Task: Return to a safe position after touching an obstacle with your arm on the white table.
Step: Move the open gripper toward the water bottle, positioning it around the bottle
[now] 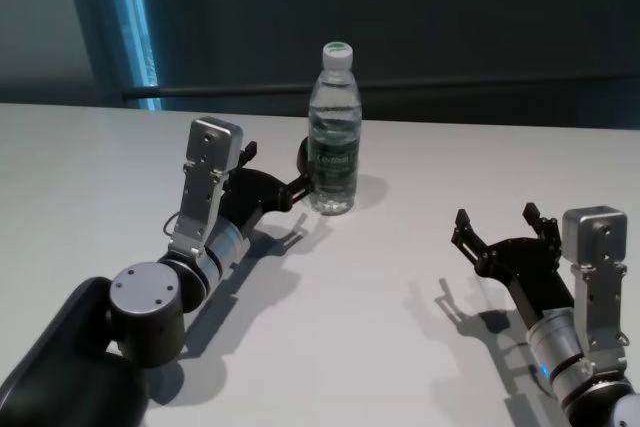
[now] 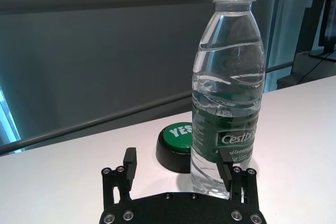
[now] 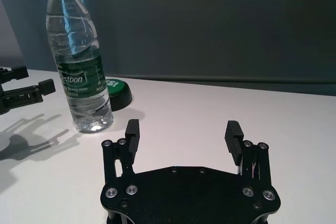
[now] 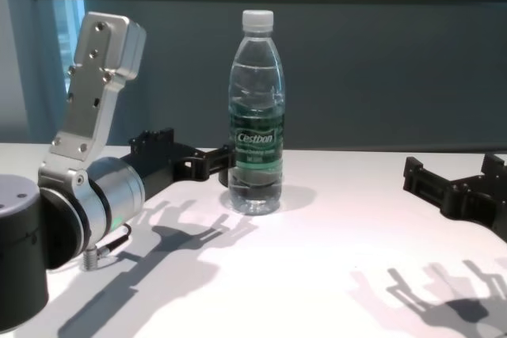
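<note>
The obstacle, a clear water bottle (image 1: 333,137) with a white cap and green label, stands upright on the white table (image 1: 400,347). My left gripper (image 1: 278,169) is open, low over the table just left of the bottle (image 4: 256,116). In the left wrist view one of its fingertips (image 2: 226,163) lies right at the bottle's (image 2: 228,87) lower side; the bottle is not between the fingers. My right gripper (image 1: 497,222) hovers open and empty at the right, well apart from the bottle (image 3: 79,61).
A low black-and-green round button (image 2: 176,140) sits on the table just behind the bottle, beyond the left gripper (image 2: 177,158). The table's far edge runs behind it, with a dark wall and rail beyond.
</note>
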